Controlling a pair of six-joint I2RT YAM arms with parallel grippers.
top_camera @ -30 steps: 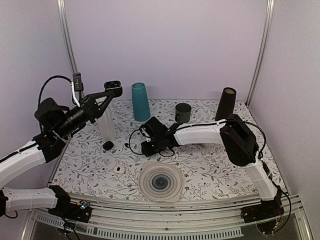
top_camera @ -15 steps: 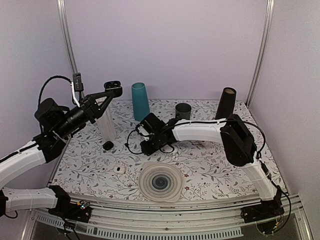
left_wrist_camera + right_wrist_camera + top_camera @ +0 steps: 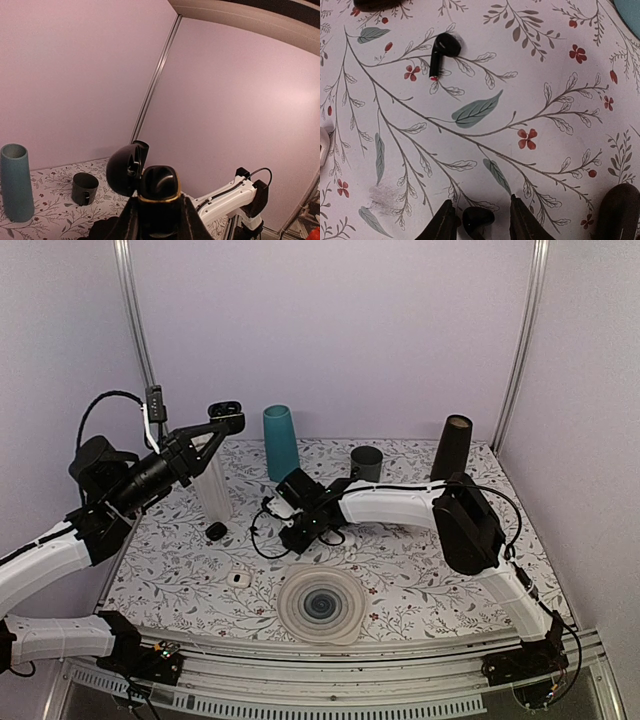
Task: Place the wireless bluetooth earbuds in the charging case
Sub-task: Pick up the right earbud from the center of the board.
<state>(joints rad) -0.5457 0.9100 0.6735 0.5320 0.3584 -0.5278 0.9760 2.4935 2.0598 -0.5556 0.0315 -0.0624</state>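
**Item 1: black charging case** (image 3: 159,186). It is open, with a gold rim round the mouth and the lid (image 3: 122,171) swung back to the left. It is raised well above the table, at the upper left of the top view. The left gripper (image 3: 159,212) has its jaws closed tight on the lower body. The wells cannot be seen from this angle, and no view shows an earbud seated inside.

**Item 2: first black earbud** (image 3: 478,219). It lies at the bottom centre of the right wrist view, low between the fingers of the right gripper (image 3: 481,202). The jaws stand narrowly apart, and a sliver of cloth shows between the bud and the right-hand finger. The pads do not appear to press on it, though the frame edge cuts the view short.

**Item 3: second black earbud** (image 3: 442,49). It lies flat on the floral table (image 3: 545,100) at the upper left of the same view, stem pointing down. It is well apart from the fingers.

**Item 4: small white piece** (image 3: 237,579). It sits at the lower left of the top view, near the round ribbed mat (image 3: 320,605) (too small to tell whether it is a bud or a case).

**Progress:** early. The case is lifted and opened. Both black buds are outside it, well apart from it in the top view. Remaining steps, as judged: close on the first bud, carry it across, seat it, then repeat for the second.
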